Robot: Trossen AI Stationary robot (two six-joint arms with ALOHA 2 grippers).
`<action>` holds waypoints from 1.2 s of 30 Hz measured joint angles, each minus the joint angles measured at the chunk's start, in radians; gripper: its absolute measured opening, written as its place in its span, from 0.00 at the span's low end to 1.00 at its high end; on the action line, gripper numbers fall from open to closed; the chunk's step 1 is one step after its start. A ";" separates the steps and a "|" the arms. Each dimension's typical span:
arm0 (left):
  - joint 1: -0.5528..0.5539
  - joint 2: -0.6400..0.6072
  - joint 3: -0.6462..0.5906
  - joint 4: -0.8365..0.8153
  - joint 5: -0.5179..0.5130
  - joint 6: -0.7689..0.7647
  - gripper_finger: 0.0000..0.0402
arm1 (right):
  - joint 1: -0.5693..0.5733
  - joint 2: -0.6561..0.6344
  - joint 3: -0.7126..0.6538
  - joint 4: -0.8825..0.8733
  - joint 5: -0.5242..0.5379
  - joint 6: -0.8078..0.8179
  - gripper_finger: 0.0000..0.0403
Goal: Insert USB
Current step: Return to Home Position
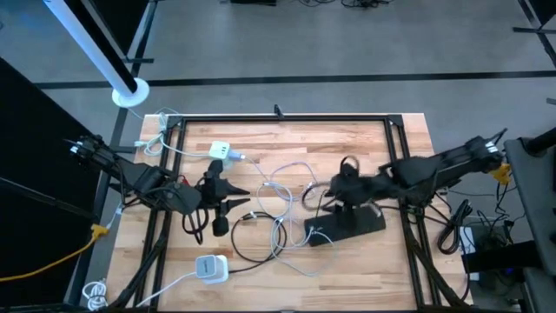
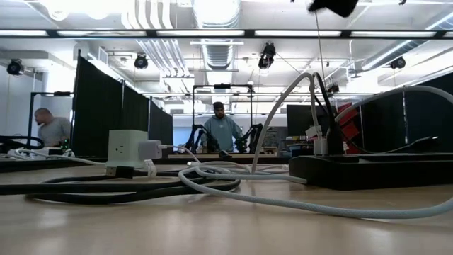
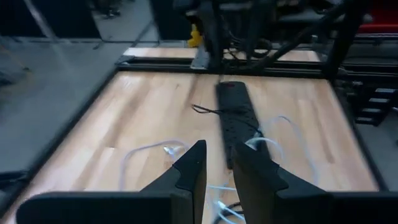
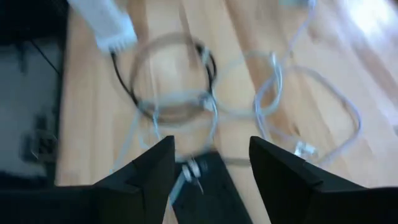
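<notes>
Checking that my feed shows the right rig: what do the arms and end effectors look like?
Left arm and right arm: black, slim, jointed. Left end effector and right end effector each carry two black fingers, broad-based, tapering to squared tips.

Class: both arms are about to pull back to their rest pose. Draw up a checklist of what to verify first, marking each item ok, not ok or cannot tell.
1. The right gripper is empty: ok. Its fingers are apart and grip nothing.
2. The left gripper is empty: ok. The gap is narrow, with nothing in it.
3. The white cable is plugged into the black outlet extension: ok. In the low view it rises from the strip.
4. The charger adapter sits in the light green outlet extension: ok.
5. The cable loops are free of the right gripper: cannot tell. They lie close beside it.
</notes>
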 joint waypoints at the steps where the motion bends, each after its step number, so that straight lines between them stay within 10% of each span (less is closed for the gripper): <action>1: 0.000 0.000 0.000 0.019 -0.050 0.027 0.16 | -0.003 -0.025 -0.009 0.022 -0.001 -0.018 0.38; 5: 0.036 0.008 0.000 0.134 -0.233 0.191 0.16 | -0.032 -0.117 -0.051 0.076 -0.001 -0.084 0.25; 13: 0.272 0.016 0.000 0.385 -0.255 0.669 0.16 | -0.128 -0.314 -0.067 0.090 -0.001 -0.314 0.01; 19: 0.397 0.029 0.000 0.453 -0.248 0.580 0.16 | -0.172 -0.459 -0.063 0.040 0.003 -0.686 0.01; 27: 0.669 0.079 0.000 0.713 0.280 0.442 0.16 | -0.172 -0.684 -0.035 0.032 0.001 -0.902 0.00; 36: 0.756 0.028 0.000 0.435 0.407 0.381 0.08 | -0.172 -1.010 -0.062 0.023 0.025 -0.755 0.00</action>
